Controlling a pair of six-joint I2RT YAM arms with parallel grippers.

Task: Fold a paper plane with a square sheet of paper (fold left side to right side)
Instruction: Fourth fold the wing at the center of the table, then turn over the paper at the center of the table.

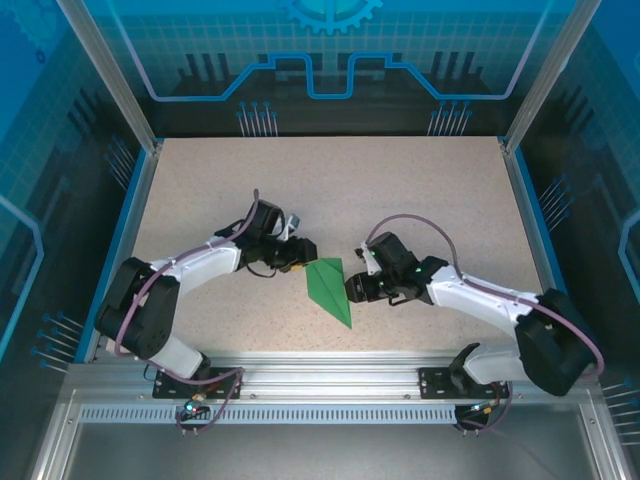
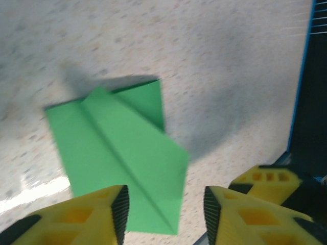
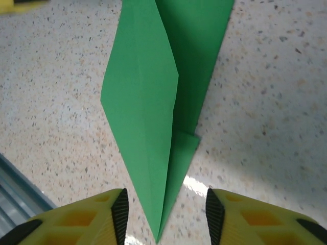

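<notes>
The paper plane (image 1: 330,288) lay flat on the speckled beige surface (image 1: 420,190), between my two arms, with the left jaws and the right jaws both standing apart and gripping nothing. I judged it feather-light, limp and quick to slide or crumple, so I would pinch it along the folded centre spine. The rig sat inside blue-lit panels (image 1: 330,50) on an aluminium frame (image 1: 105,75).

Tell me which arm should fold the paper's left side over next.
Probably left: the left fingers, open, sit by the paper's left edge, the side to lift. The right fingers, also open, face its right edge, better for steadying.
</notes>
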